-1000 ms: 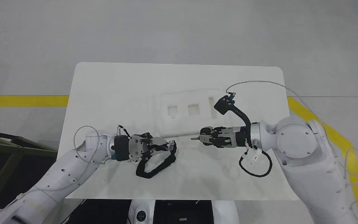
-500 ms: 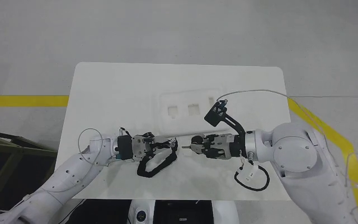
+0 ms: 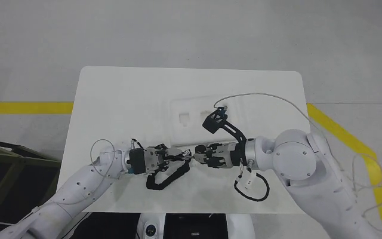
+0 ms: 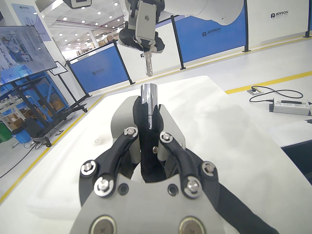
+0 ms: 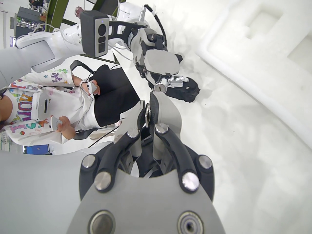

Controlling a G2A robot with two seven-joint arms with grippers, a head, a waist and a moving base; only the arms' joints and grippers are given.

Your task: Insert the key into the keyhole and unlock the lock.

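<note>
My left gripper [image 3: 178, 157] is shut on the lock, a chrome cylinder [image 4: 149, 98] with a black cable loop [image 3: 166, 177] hanging toward the table's near edge. In the left wrist view the cylinder sticks out past the fingers [image 4: 168, 122], its end pointing at the key. My right gripper [image 3: 201, 155] is shut on the silver key [image 4: 148, 65], blade aimed at the cylinder with a small gap between tip and end. In the right wrist view the keyhole face [image 5: 160, 88] sits just beyond my right fingertips [image 5: 158, 103]; the key [image 5: 147, 113] shows edge-on between them.
A white foam tray [image 3: 179, 128] with several rectangular recesses lies behind both grippers at the middle of the white table [image 3: 119, 101]. A thin grey cable [image 3: 268, 95] arcs over the right arm. Bare tabletop lies at the far left and far right.
The right gripper has carried the key leftward, closing most of the gap to the lock. The left gripper with the lock has shifted slightly right toward it.
</note>
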